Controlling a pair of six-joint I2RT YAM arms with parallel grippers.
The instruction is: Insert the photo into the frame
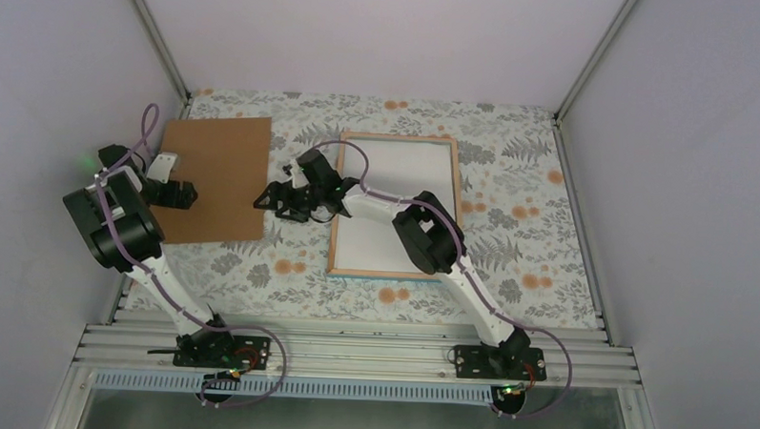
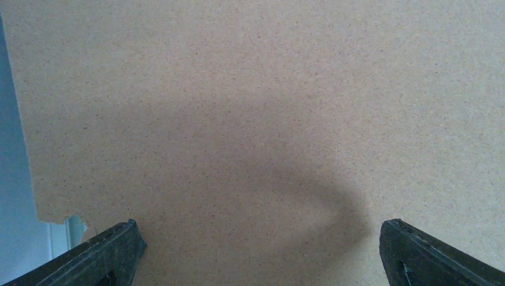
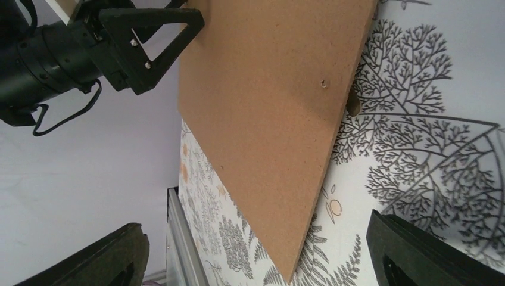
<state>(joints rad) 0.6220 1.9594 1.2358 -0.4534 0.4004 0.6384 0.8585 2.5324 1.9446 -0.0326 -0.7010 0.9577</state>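
Right gripper (image 1: 266, 200) spread, just left of frame (image 1: 374, 272), photo (image 1: 406, 182) inside it

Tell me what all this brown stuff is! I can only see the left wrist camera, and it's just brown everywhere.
Observer: That's the plain brown backing board. It's lying on a flowery tablecloth, on the left side of the table.
Operator: So where did the frame go?
Observer: The frame lies to the right of the board with its wood-coloured back facing up. There's a white sheet inside it, which seems to be the photo face down.
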